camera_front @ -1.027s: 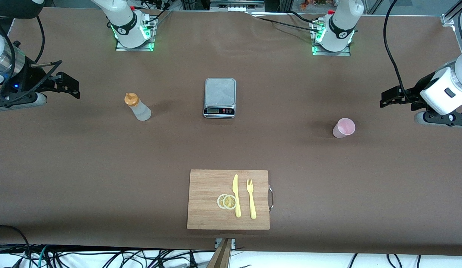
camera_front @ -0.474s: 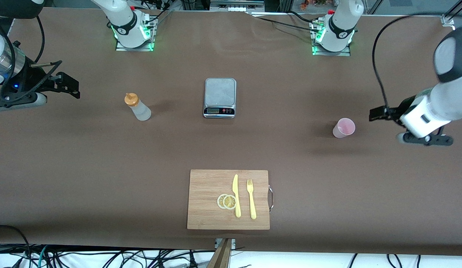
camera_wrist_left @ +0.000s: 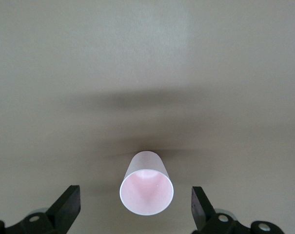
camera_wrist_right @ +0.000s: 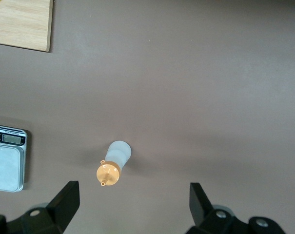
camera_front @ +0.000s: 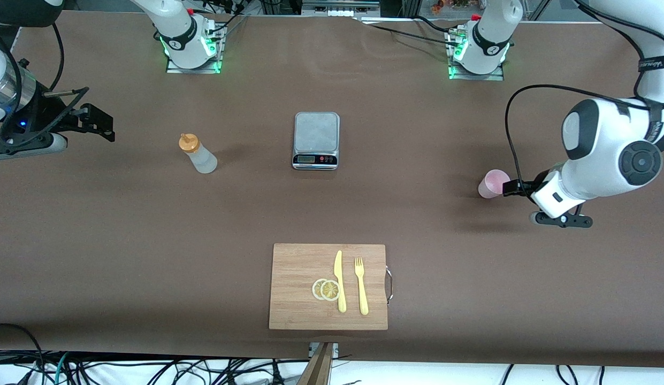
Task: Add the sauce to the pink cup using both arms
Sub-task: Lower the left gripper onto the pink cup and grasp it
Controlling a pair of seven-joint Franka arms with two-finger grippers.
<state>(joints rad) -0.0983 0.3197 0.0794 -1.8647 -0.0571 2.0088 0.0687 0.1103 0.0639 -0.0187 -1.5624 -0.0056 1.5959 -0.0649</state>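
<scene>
The pink cup [camera_front: 494, 183] stands upright toward the left arm's end of the table. In the left wrist view the cup [camera_wrist_left: 146, 187] sits between my spread fingers, untouched, and its inside looks bare. My left gripper [camera_front: 512, 187] is open and still well above the table, over the cup's area. The whitish squeeze bottle [camera_front: 199, 155] with its orange cap stands toward the right arm's end; it also shows in the right wrist view [camera_wrist_right: 114, 165]. No sauce streaks show. My right gripper [camera_front: 99, 124] is open and empty, waiting high toward its end of the table, apart from the bottle.
A grey kitchen scale [camera_front: 316, 140] sits mid-table between bottle and cup. Nearer the camera lies a wooden cutting board [camera_front: 294, 267] with two lemon slices [camera_front: 326, 289], a yellow knife [camera_front: 340, 280] and a yellow fork [camera_front: 361, 286].
My left arm has swung down and toward the cup, bringing its open gripper near it but still well above the table. The right arm, bottle and cup have not moved.
</scene>
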